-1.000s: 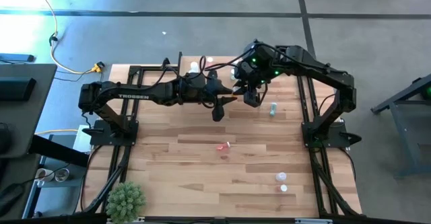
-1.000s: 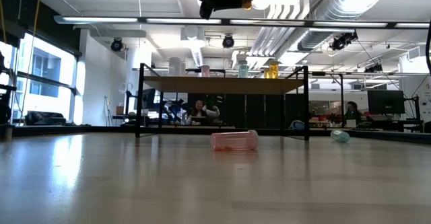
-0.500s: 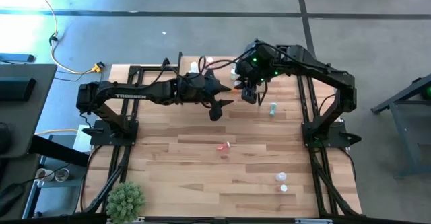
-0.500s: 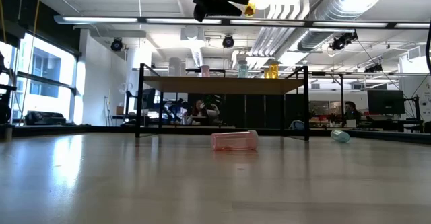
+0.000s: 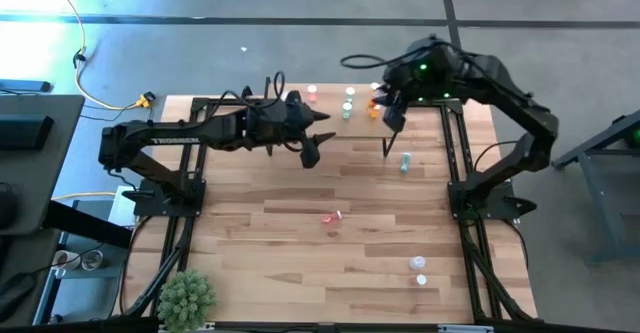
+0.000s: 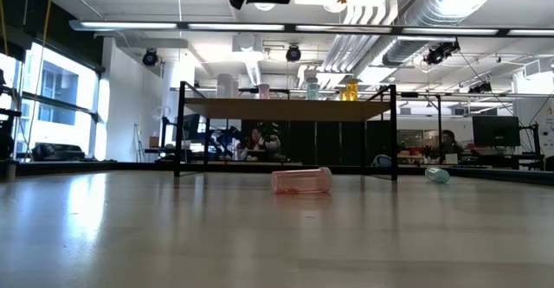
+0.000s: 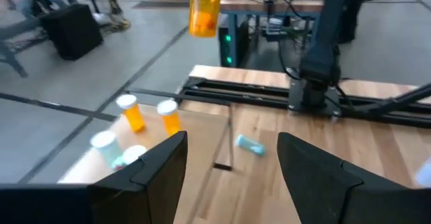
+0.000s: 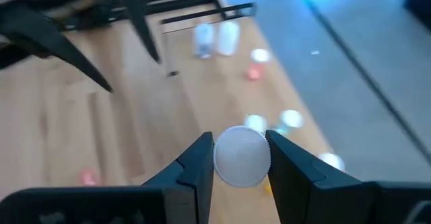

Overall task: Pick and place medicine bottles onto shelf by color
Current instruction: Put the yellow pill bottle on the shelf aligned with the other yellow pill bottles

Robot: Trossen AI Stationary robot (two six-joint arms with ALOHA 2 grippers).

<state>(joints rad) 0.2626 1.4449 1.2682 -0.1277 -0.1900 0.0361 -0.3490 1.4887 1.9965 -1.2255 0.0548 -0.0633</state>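
Observation:
My right gripper is shut on an orange medicine bottle, high over the right end of the shelf. White, pink, green and orange bottles stand on the shelf. My left gripper is open, with nothing between its fingers, above the table left of the shelf's middle. On the tabletop a pink bottle and a green bottle lie on their sides, and two white bottles sit near the right front. My right gripper pinches the orange bottle at its white-capped end between its two fingers. The fingers come slanting down from above, and the cap faces the wrist. The bottle's orange body hangs below the fingers, lifted clear of shelf and table.
A green spiky plant stands at the table's near left corner. The shelf's black legs rise from the far part of the table. Wood with a few bottles on it lies between the arms and the near edge.
My left gripper has opened, let go of the orange bottle and drawn back toward the table's left edge, rising a little. My right gripper has kept the bottle and carried it up and toward the far right, over the shelf's right end.

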